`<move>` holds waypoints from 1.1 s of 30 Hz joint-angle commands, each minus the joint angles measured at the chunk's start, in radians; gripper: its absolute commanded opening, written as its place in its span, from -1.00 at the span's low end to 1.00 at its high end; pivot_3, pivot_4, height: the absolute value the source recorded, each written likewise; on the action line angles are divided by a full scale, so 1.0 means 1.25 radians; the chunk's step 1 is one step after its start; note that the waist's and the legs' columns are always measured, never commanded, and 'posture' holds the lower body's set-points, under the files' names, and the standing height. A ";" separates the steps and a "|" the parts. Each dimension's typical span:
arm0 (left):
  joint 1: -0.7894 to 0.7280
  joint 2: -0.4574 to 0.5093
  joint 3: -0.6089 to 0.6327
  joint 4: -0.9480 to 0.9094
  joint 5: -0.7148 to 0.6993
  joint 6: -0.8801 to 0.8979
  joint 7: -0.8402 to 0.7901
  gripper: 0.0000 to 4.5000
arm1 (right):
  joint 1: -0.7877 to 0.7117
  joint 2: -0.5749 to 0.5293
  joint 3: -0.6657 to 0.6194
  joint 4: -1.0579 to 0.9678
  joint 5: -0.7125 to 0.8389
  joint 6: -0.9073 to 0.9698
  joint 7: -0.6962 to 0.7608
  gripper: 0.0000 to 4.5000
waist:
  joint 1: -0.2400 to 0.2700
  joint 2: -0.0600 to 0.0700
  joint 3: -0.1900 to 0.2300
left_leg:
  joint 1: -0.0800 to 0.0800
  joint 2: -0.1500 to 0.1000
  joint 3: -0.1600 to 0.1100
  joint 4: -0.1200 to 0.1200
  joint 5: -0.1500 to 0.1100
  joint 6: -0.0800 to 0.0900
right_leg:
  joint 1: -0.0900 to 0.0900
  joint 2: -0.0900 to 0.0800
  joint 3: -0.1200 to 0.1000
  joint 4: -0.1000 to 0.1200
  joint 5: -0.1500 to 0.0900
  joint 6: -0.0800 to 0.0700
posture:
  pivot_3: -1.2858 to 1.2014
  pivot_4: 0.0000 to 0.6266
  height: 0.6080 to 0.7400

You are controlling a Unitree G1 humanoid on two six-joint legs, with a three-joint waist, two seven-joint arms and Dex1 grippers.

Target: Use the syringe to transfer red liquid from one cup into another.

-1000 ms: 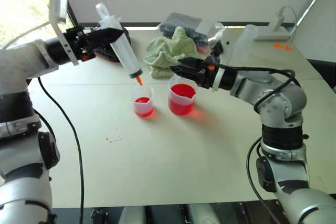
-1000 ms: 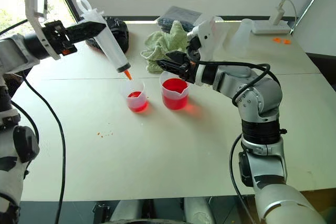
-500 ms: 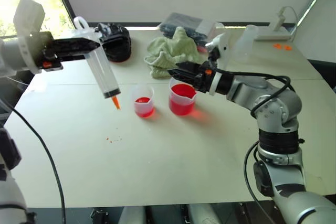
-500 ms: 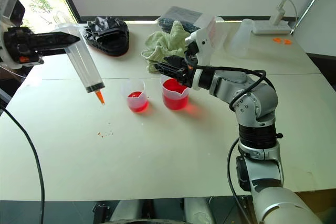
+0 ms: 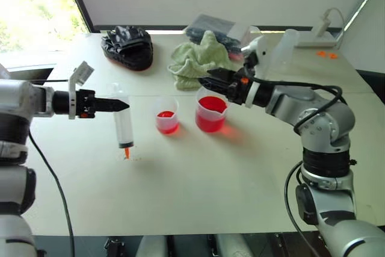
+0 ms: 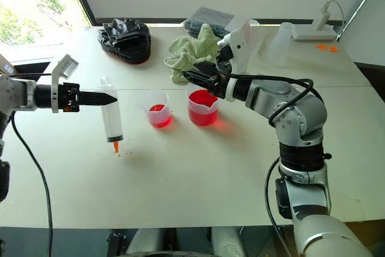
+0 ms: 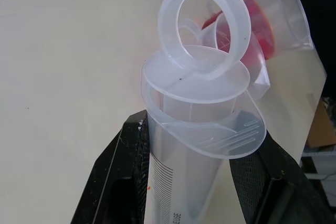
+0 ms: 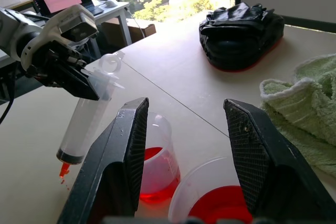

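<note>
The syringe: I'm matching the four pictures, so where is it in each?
Left eye: syringe left of centre, upright, held by the left gripper.
Right eye: left of centre.
Left wrist: centre, between the fingers.
Right wrist: left side.
Shared landmark: small cup.

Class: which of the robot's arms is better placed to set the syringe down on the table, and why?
Probably the left. Its claw is shut on the syringe, upright, tip just above the table. The right claw hangs open over the beaker.
</note>
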 commanded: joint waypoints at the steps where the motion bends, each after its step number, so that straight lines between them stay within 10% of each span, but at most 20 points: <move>1: -0.040 -0.037 -0.012 0.102 0.076 -0.070 -0.004 -0.26 | -0.005 -0.007 -0.027 -0.046 0.021 0.006 -0.016 0.04 | -0.001 0.000 0.000 | 0.000 0.000 0.000 0.000 0.000 0.000 | 0.000 0.000 0.000 0.000 0.000 0.000 | 0.03 -0.52 1.00; 21: -0.081 -0.180 0.017 0.364 0.272 -0.235 0.003 -0.26 | -0.012 -0.042 -0.052 -0.078 0.054 0.049 -0.064 0.04 | -0.012 0.001 -0.001 | 0.001 0.001 0.001 0.000 0.000 0.000 | 0.000 0.000 0.000 0.001 0.000 0.000 | 0.03 -0.52 1.00; 27: -0.067 -0.185 0.042 0.354 0.289 -0.225 0.007 0.94 | -0.014 -0.044 -0.048 -0.074 0.056 0.044 -0.064 0.06 | -0.009 0.000 -0.001 | 0.001 0.001 0.001 0.000 0.000 0.000 | -0.001 0.000 0.000 0.003 0.000 0.000 | 0.03 -0.52 1.00; 33: -0.058 -0.178 0.070 0.320 0.282 -0.215 0.002 0.98 | -0.019 -0.049 -0.048 -0.066 0.054 0.041 -0.060 0.06 | -0.008 0.000 -0.001 | 0.001 0.001 0.001 0.001 0.000 0.000 | 0.000 0.000 0.000 0.003 0.000 0.000 | 0.03 -0.52 1.00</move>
